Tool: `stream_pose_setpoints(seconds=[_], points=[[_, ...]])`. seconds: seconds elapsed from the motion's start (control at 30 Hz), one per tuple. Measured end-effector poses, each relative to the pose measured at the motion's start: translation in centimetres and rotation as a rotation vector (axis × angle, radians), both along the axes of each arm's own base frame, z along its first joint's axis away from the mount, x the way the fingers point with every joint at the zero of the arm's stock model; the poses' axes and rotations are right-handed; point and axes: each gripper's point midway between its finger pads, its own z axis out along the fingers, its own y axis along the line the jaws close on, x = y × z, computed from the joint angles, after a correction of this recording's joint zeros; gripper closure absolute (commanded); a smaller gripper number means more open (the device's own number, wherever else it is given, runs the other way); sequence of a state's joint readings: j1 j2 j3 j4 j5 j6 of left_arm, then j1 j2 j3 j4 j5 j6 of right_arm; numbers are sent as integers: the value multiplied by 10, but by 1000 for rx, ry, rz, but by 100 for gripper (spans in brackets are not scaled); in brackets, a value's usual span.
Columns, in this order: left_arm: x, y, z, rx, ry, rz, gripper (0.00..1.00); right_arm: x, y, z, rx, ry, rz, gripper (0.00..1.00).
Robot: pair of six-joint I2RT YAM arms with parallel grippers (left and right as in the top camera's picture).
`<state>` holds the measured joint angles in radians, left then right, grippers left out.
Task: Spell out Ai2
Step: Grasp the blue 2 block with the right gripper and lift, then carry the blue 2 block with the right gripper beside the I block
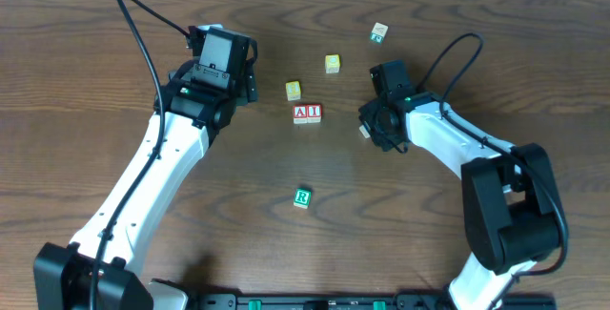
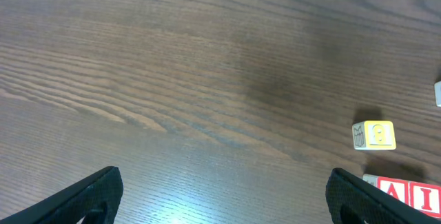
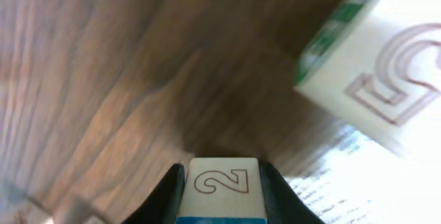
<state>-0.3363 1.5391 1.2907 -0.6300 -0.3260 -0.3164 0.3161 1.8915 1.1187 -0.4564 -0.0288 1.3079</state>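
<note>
Two red blocks, A and I [image 1: 307,113], lie side by side in mid-table; they also show at the lower right edge of the left wrist view [image 2: 408,195]. My right gripper [image 1: 370,127] is just right of them, shut on a white block marked 2 [image 3: 222,186], which is barely visible from overhead [image 1: 364,133]. My left gripper [image 1: 245,73] is open and empty over bare wood at the upper left, its jaws [image 2: 224,203] wide apart.
A yellow block [image 1: 293,91] sits just above the A block, also in the left wrist view [image 2: 374,135]. Another yellow block [image 1: 332,63] and a white-green block [image 1: 379,32] lie further back. A green R block [image 1: 302,197] lies nearer the front. A large blurred white block with a green edge [image 3: 375,65] is close to the right gripper.
</note>
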Motion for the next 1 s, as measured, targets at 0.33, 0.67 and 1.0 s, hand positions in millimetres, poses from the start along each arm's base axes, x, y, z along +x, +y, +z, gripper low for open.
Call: stream_pose_setpoints(seconds=[0.33,0.67,1.0], points=[[0,0,0,0,-2,1,5,-9,0,1,-47,27,160,81],[1,0,1,1,-6,2,5,8,-1,35,-157,-10,388,79],[1,0,1,1,-6,2,5,27,39,39,-289,-34,694,78]])
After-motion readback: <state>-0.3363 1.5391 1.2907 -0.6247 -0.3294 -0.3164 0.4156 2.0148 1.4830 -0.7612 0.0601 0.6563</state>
